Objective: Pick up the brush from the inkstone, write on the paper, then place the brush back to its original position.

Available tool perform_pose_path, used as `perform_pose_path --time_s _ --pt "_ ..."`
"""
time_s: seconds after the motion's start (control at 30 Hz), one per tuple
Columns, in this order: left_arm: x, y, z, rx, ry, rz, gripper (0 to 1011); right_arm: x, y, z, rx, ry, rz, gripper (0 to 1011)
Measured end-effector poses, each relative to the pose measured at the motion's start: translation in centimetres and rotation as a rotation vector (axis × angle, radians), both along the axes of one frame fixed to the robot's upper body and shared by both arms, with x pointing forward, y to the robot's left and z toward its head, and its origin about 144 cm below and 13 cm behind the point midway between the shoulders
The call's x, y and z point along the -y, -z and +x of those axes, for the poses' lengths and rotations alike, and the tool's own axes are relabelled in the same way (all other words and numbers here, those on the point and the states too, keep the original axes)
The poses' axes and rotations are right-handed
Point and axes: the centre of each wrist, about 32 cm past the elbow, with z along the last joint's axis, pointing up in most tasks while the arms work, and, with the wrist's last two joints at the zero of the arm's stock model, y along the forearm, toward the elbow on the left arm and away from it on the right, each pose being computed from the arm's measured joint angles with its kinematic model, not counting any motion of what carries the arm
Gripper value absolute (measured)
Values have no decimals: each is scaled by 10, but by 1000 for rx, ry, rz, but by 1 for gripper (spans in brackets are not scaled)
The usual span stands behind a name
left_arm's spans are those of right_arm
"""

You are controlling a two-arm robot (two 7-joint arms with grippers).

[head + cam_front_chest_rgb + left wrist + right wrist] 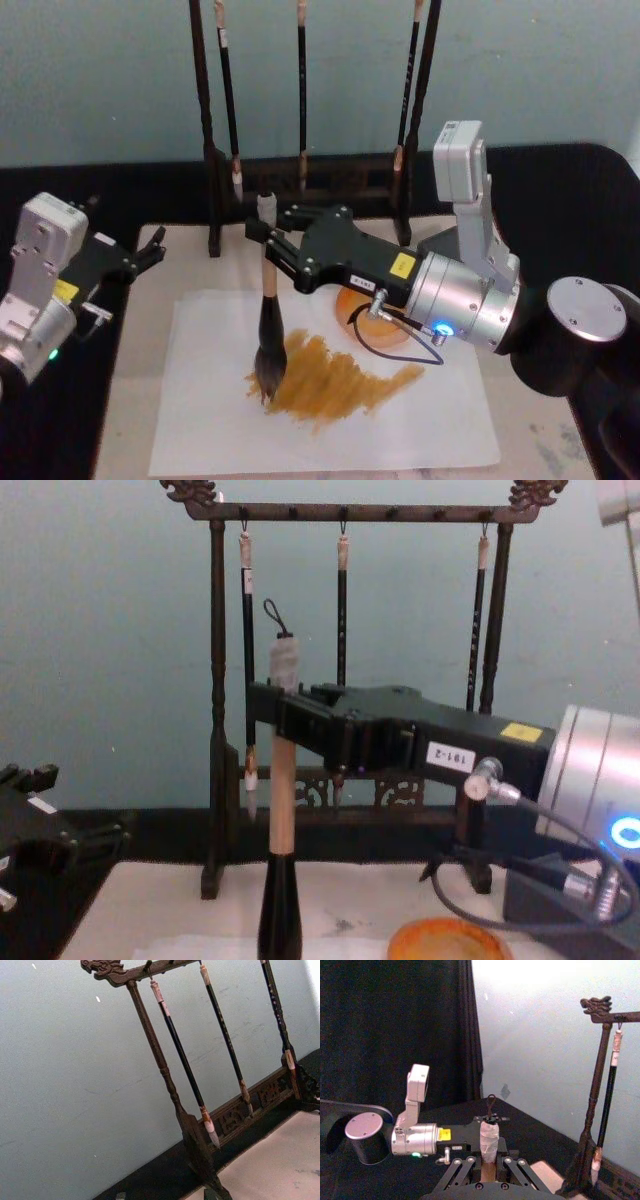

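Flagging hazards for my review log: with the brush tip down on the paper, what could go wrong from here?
The right claw holds the brush, bristles pressed on the paper; a stroke may drag or crease it. Its cable loop hangs by the orange dish and might snag there on the return. The rack stands close behind; lifting could knock it. Left claw idles at the left.

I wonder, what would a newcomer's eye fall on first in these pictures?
The right end effector grips the big brush upright, its bristles down on the paper at the left end of a broad ochre smear. Behind stands a dark wooden rack with three thin brushes hanging. The left end effector rests at the far left.
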Motion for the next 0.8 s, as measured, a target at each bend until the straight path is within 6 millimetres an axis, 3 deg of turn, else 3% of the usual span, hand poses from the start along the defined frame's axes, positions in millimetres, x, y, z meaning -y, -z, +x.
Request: perform_pose_path --time_s 0.8 --pt "0 0 0 0 0 0 1010 21 6 6 7 125 -56 164"
